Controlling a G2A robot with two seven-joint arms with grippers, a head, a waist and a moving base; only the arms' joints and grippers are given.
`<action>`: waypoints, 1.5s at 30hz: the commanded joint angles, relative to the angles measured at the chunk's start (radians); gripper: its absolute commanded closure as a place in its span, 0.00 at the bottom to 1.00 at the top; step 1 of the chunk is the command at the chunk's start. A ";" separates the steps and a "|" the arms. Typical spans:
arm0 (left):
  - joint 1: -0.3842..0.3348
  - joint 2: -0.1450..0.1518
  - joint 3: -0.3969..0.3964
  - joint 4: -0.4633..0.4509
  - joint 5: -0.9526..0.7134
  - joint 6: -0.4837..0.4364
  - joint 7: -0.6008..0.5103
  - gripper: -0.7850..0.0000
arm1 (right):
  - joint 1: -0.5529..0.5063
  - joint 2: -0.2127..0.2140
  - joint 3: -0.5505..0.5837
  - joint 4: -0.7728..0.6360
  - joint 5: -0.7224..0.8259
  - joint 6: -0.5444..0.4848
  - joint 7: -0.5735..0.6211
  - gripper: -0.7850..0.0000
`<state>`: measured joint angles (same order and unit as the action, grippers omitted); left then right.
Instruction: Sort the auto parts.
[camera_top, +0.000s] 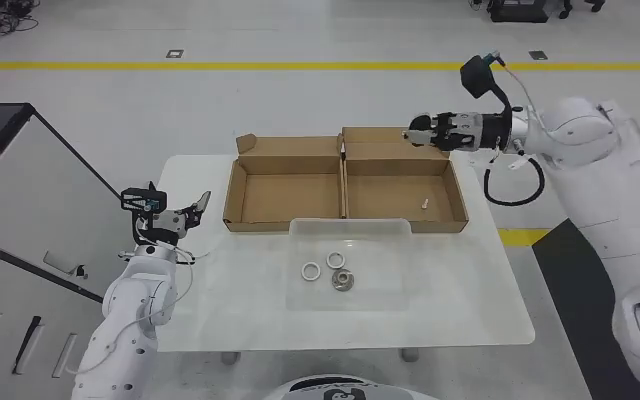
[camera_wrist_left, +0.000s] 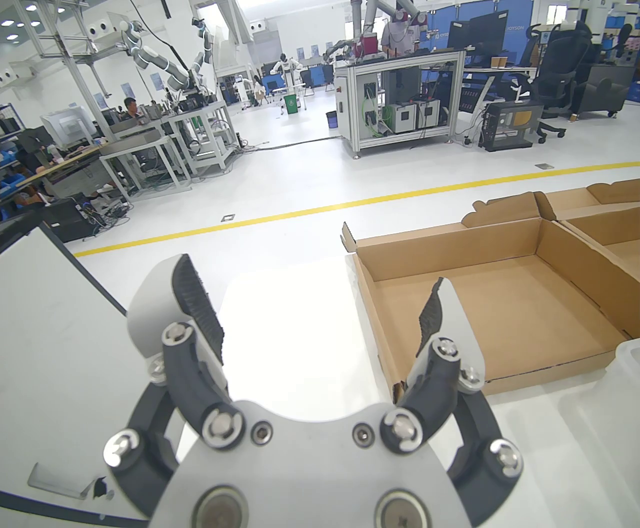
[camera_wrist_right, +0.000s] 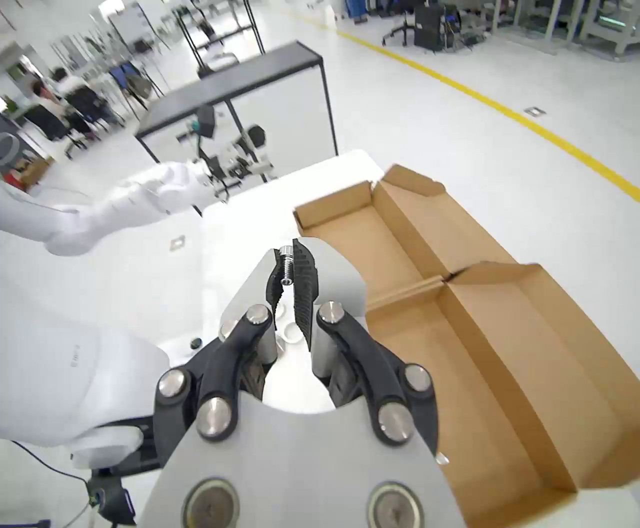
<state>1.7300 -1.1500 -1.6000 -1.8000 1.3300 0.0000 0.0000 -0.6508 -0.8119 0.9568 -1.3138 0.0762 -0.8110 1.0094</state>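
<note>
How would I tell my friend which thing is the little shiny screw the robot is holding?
Look at the white table, then the right-hand cardboard box at its back. Over that box's far edge hangs the right pincer, with the screw pinched between its black pads. It is short, silver and threaded, unlike the white rings in the clear tub.

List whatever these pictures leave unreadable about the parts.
- Top view: the small part in the right box is too small to identify.
- Right wrist view: the right gripper's pads cover the sides of the bolt that they grip.
- Left wrist view: the clear tray is cut off by the picture's edge.
</note>
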 joint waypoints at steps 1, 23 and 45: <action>0.000 0.000 0.000 0.000 0.000 0.000 0.000 0.00 | 0.040 0.000 -0.055 0.027 -0.076 -0.010 -0.010 1.00; 0.000 0.000 0.000 0.000 0.000 0.000 0.000 0.00 | 0.425 -0.168 -0.624 0.252 -0.483 -0.007 -0.007 1.00; 0.000 0.000 0.000 0.000 0.000 0.000 0.000 0.00 | 0.401 -0.379 -0.787 0.493 -0.565 0.047 0.047 1.00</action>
<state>1.7300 -1.1500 -1.6000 -1.8000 1.3300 0.0000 0.0000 -0.2429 -1.1866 0.1700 -0.8199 -0.4800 -0.7707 1.0496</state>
